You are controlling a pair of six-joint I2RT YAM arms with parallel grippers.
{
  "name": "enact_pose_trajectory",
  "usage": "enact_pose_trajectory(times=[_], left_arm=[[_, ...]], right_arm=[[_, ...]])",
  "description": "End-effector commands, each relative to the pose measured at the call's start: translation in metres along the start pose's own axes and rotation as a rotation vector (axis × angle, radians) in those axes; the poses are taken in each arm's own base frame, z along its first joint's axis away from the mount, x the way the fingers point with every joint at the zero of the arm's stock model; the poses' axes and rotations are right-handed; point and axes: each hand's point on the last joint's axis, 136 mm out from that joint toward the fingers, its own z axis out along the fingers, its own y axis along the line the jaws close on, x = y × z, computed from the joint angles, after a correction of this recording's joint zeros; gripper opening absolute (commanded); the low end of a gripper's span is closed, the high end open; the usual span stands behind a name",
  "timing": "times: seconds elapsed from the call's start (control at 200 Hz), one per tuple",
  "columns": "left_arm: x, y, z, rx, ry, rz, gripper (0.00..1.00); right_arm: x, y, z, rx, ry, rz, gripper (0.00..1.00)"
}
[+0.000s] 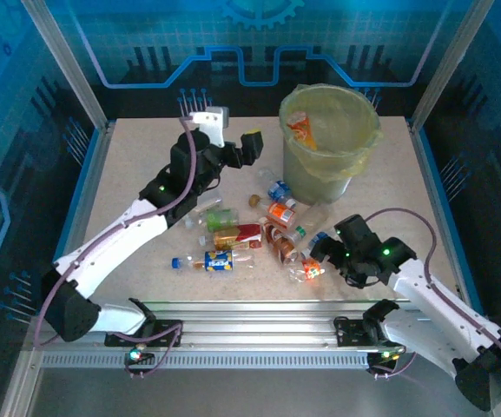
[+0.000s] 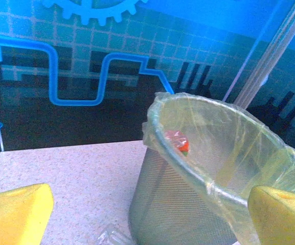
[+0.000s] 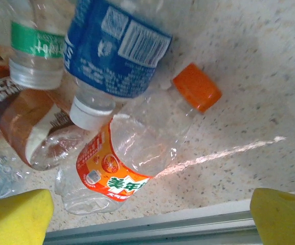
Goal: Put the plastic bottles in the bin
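The bin (image 1: 328, 143), lined with a yellowish-green bag, stands at the back right; an orange-labelled bottle (image 1: 300, 129) lies inside it. Several plastic bottles (image 1: 233, 236) lie scattered mid-table. My left gripper (image 1: 240, 146) hovers open just left of the bin. In the left wrist view its yellow pads (image 2: 14, 214) frame the bin's wall (image 2: 188, 204), with nothing between them. My right gripper (image 3: 150, 217) is open above an orange-labelled, orange-capped bottle (image 3: 132, 153) near the table's front edge (image 1: 309, 269). It touches nothing.
Beside the orange bottle lie a blue-labelled bottle (image 3: 116, 46), a green-labelled one (image 3: 37, 43) and a brown-labelled one (image 3: 19, 117). A metal rail (image 3: 162, 227) runs along the table's front edge. Blue panels wall the table on three sides.
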Motion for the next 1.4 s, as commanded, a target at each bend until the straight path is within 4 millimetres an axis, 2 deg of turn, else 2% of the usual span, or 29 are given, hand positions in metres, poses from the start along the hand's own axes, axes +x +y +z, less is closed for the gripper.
enact_pose_trajectory(times=[0.0,0.175,0.445,0.66,1.011,1.391], left_arm=[[0.002,0.016,-0.015,-0.07,-0.018,-0.017,0.99],[0.023,0.03,-0.018,-0.121,0.031,0.004,0.99],[0.046,0.04,-0.017,-0.145,0.076,-0.003,0.99],[0.05,0.043,-0.014,-0.151,0.084,-0.002,0.99],[0.052,0.045,-0.014,-0.16,0.09,-0.009,0.99],[0.05,0.047,-0.014,-0.166,0.086,-0.01,0.99]], right_arm=[[0.006,0.012,0.008,-0.035,0.013,0.06,0.99],[0.01,0.012,0.019,-0.029,0.033,0.077,0.93],[0.01,0.012,0.027,-0.016,0.037,0.089,0.91],[0.01,0.014,0.036,0.002,0.054,0.077,0.88],[0.02,-0.004,0.048,0.071,0.097,0.084,0.83],[0.018,-0.009,0.06,0.086,0.084,0.109,0.81]])
